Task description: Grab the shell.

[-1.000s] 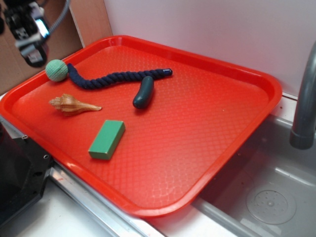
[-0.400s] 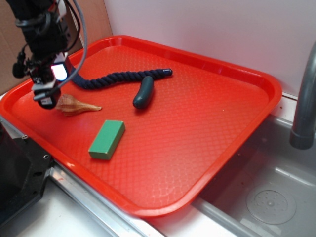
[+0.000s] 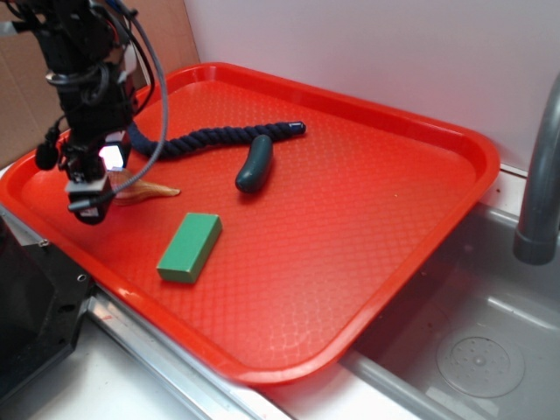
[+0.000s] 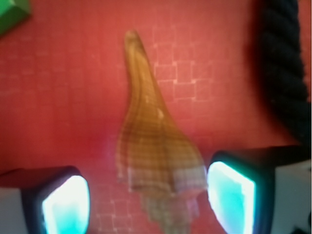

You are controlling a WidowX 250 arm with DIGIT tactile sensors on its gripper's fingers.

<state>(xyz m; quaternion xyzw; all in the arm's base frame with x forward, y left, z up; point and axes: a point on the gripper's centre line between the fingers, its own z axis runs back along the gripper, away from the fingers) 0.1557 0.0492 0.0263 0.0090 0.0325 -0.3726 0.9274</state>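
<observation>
The shell point(image 4: 156, 161) is seen lying flat on the red tray point(image 3: 367, 236), near the tray's left rim, with its knobbly broad end framed between the two fingers of the gripper point(image 4: 146, 197) and its pointed tip directed away from them. The gripper is spread wide, with a clear gap left on only one side of the shell, and nothing is held. A slip is judged to be the main risk: the whorled end is rounded and tapered, so the shell could be squeezed out forward or rotated if the fingers were closed too high on it or unevenly. The navy rope point(image 4: 285, 73) lies just beside the shell on one side and could be snagged by the nearer finger. One shell is counted, one rope, one green block point(image 3: 189, 247) near the shell, one dark pickle-shaped object point(image 3: 255, 164) beside the rope, and one tray.
</observation>
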